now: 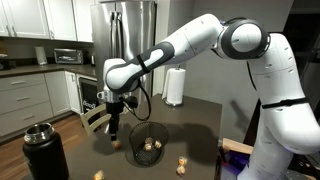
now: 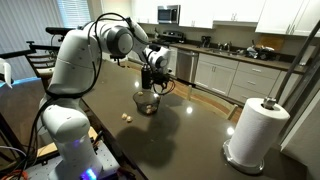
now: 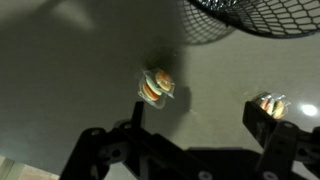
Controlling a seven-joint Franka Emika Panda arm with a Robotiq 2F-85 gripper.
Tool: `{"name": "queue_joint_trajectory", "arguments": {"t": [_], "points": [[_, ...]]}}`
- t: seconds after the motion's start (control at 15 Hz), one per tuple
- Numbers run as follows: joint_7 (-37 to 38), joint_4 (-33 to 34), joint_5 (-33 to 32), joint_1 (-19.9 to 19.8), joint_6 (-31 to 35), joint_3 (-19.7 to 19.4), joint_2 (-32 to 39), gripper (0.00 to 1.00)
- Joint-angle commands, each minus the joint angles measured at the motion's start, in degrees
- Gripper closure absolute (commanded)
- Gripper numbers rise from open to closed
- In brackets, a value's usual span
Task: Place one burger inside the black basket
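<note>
The black basket [image 1: 150, 133] stands on the dark table and also shows in both the other exterior view [image 2: 147, 103] and at the top right of the wrist view [image 3: 250, 20]. Tan burger shapes show through its mesh. My gripper [image 1: 115, 130] [image 2: 150, 82] hangs just beside the basket, open and empty, fingers pointing down. In the wrist view the gripper [image 3: 200, 115] has one burger [image 3: 157, 86] on the table near its left finger. Another burger [image 3: 272, 103] lies at its right fingertip, partly hidden. More burgers lie loose on the table [image 1: 182, 160] [image 2: 127, 116].
A black flask with a silver band [image 1: 45, 150] stands at the table's near corner. A paper towel roll [image 1: 175, 87] [image 2: 255, 130] stands on the table away from the basket. Kitchen cabinets and a fridge are behind.
</note>
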Motion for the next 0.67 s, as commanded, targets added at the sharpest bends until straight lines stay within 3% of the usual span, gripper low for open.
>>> {"name": "queue_joint_trajectory", "arguments": {"t": [0.0,0.6], "points": [[-1.18,2.74,0.67,-1.02,0.39,0.86,3.20,0.00],[-2.76,4.86,-1.48,-0.95,-0.04,0.76,6.58,0.00]]}}
